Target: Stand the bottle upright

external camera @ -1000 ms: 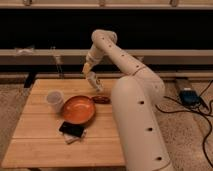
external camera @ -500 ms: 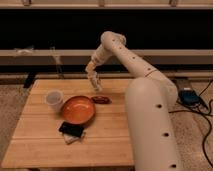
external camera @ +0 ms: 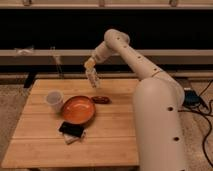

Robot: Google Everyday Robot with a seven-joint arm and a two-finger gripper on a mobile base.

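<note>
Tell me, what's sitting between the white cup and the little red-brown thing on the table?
The orange bowl sits between the white cup and the red-brown object in the camera view. The gripper hangs above the table's far side with the bottle.

Wooden table (external camera: pixel 45 145) — carries white cup (external camera: pixel 54 100), orange bowl (external camera: pixel 78 109), red-brown object (external camera: pixel 101 99), black object (external camera: pixel 71 129).

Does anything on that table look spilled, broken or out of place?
Nothing looks spilled or broken. The oddest thing is the bottle, hanging tilted above the table's far edge at the robot's tool. A black object lies askew over something pale, near the orange bowl.
</note>
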